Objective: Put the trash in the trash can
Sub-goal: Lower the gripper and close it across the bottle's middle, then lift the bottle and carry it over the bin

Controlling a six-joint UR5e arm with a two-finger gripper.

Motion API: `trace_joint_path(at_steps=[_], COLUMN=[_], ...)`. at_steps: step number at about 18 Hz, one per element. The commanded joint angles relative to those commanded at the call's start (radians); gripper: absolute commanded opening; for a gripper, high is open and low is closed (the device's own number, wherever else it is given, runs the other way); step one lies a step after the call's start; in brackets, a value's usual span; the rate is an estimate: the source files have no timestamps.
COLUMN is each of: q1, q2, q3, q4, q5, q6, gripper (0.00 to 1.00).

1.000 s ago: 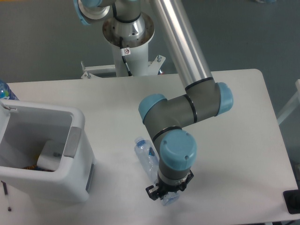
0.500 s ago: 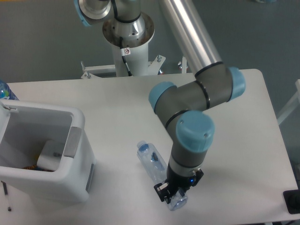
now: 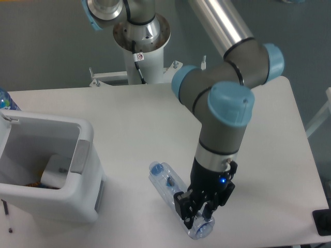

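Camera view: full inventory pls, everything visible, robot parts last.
table: 1, white, fills most of the view
trash can: 1, white with a grey handle panel, left side of table
white object: 1, inside the trash can; cannot tell what it is
clear bottle: 1, blue cap, held above the table at front centre
second bottle: 1, blue, partly visible at left edge behind the trash can
arm: 1, grey with light blue caps, reaching over the table
pincer: 1, black, gripping the clear bottle's near end

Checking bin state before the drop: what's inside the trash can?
Inside the trash can lies a white packet-like piece, with a bit of orange-brown beside it at the bottom. The near wall hides the rest of the floor.
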Motion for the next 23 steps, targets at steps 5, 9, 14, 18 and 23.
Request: trace_joint_path(at_steps=[5, 9, 14, 18, 23], q1=[-0.005, -0.008, -0.037, -0.101, -0.192], q2=[0.043, 0.066, 0.115, 0.138, 0.135], q3=[0.043, 0.077, 0.077, 0.077, 0.049], q4=[0.020, 0.046, 0.048, 0.078, 0.167], q5=[-0.097, -0.158, -0.212, -0.223, -0.226], q6=[0.000, -0.002, -0.011, -0.020, -0.037], gripper=[0.45, 0.45, 0.45, 0.45, 0.46])
